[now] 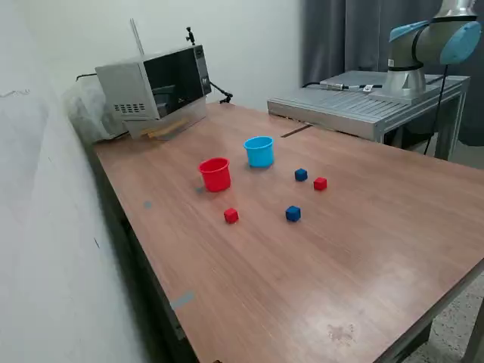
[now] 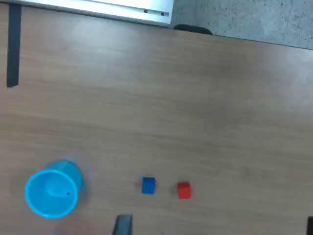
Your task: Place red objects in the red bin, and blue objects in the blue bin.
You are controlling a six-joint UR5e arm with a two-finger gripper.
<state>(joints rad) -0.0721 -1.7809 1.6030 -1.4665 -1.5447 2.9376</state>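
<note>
Awaiting first pick: four cubes lie on the tabletop [image 1: 363, 249] near the red cup [image 1: 215, 175] and blue cup [image 1: 259, 151] (both empty). Pincer is open and empty; next, descend on one cube.

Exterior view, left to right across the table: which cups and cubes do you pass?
Red cup → red cube → light blue cup → blue cube → blue cube → red cube.

Matt wood-grain table [image 1: 363, 249], plastic cups [image 1: 259, 151]
</note>
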